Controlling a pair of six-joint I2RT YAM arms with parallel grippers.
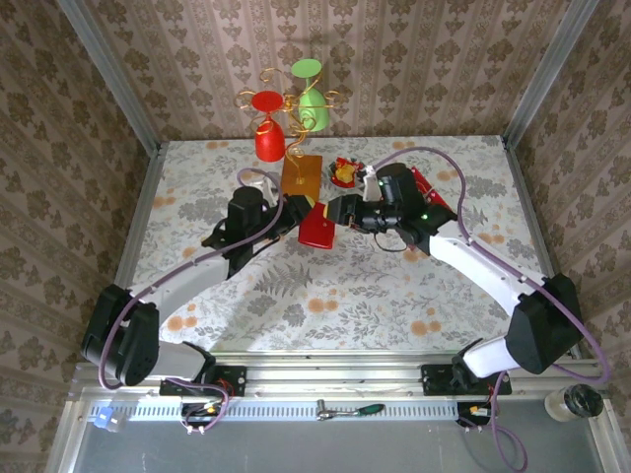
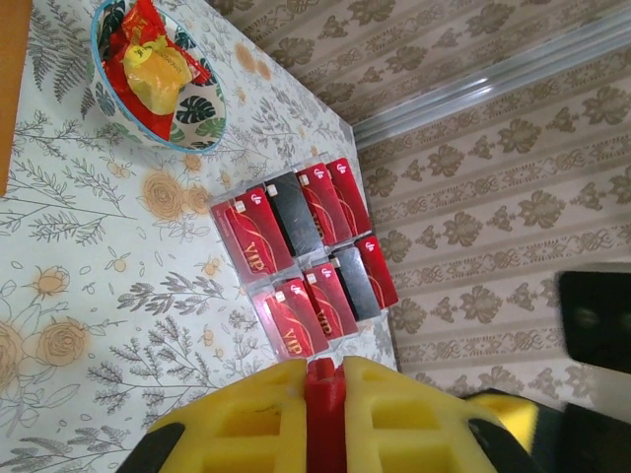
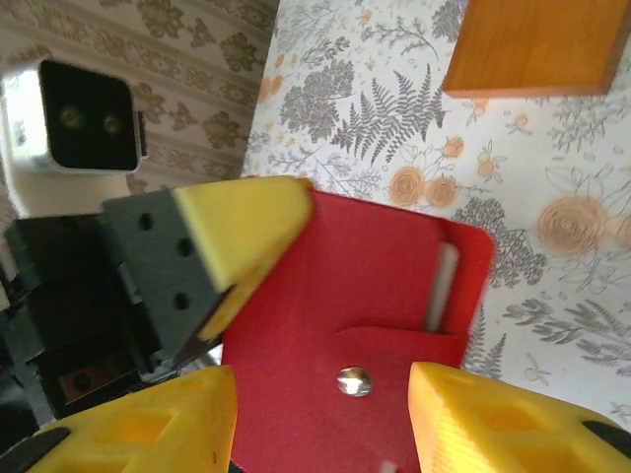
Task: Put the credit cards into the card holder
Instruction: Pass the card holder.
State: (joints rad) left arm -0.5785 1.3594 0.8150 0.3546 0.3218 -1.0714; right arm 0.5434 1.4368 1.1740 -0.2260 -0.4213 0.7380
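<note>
Left gripper point(image 2: 321, 394) is clamped shut on one edge of the flat red snap-button card holder point(image 3: 375, 296). It holds the holder tilted up at table centre, probably to present its pocket to the other arm.

Right gripper point(image 3: 320, 394): yellow fingers point(image 3: 493, 424) are apart, straddling the holder's snap flap without pinching it.

Red-and-black credit cards point(image 2: 306, 256) lie flat in two rows on the floral tablecloth point(image 1: 325, 296), near the patterned bowl of sweets point(image 2: 158, 74).

Room: the orange wooden slab point(image 3: 532, 44) sits close behind the holder, so clearance there looks tight. Open cloth lies toward the near side.
</note>
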